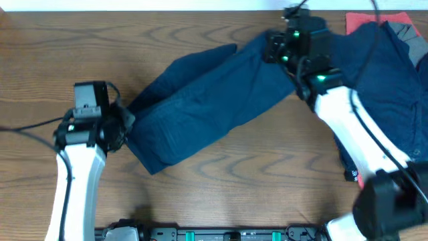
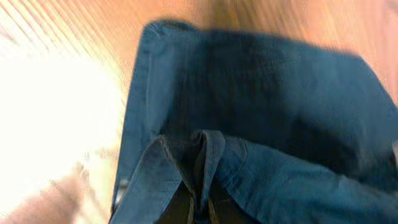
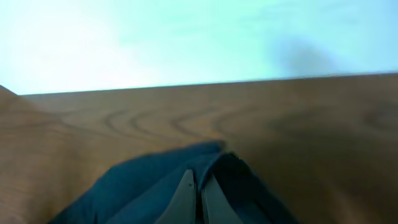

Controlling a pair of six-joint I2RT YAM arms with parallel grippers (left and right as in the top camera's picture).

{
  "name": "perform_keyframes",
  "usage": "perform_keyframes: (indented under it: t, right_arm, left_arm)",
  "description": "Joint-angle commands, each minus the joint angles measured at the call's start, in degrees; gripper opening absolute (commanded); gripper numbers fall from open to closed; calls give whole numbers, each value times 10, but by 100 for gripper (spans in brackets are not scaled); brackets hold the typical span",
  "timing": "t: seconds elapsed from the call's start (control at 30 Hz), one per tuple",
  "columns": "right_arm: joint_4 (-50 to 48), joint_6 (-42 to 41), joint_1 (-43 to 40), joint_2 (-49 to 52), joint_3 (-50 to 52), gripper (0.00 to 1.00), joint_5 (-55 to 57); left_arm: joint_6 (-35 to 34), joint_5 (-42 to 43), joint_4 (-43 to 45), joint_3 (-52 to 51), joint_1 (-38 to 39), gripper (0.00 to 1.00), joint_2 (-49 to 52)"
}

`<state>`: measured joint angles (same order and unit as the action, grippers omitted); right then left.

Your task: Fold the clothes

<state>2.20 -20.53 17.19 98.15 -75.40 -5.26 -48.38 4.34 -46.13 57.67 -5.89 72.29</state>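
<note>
Now the navy garment is held stretched slantwise above the table — its lower-left end pinched in the left gripper, jaws almost together on a raised fold, its upper-right end in the right gripper, jaws likewise narrow on cloth. At far right, a navy pile overlaps a coral-red piece and grey piece.

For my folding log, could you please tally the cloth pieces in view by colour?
Navy blue: 2, the held navy garment and the navy heap, which may hide more.
Coral-red: 1, the coral-red piece.
Grey: 1, the grey piece.
Total: 4.
</note>
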Motion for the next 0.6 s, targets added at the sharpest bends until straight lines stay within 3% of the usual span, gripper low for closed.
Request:
perform_keyframes:
  t: [0.0,0.23,0.27,0.3,0.33,0.37,0.4,0.47,0.57]
  right_arm:
    - [-57,11,19,52,-11,1,14]
    - [-264,13,57,181,-14,4,14]
    - [-286,13,65,208,-21,14,14]
    - [-292,13,69,223,-26,30,14]
    - [-292,13,73,241,-34,60,14]
    - [-289,13,75,253,-40,94,14]
    - [-282,13,75,261,-43,99,14]
    - [-264,13,71,261,-44,99,14]
    - [-228,13,53,238,-44,99,14]
  left_arm:
    - [-59,-83,15,6,-3,6,41]
    - [-113,-129,79,6,-23,6,132]
    - [-113,-130,92,6,-27,6,148]
    - [-113,-129,104,6,-30,6,161]
    - [-113,-129,116,6,-31,9,174]
    - [-113,-129,127,6,-31,26,187]
    - [-107,-129,136,6,-31,40,196]
    - [-68,-123,161,6,-31,66,210]
    - [-3,-121,184,10,-34,72,201]
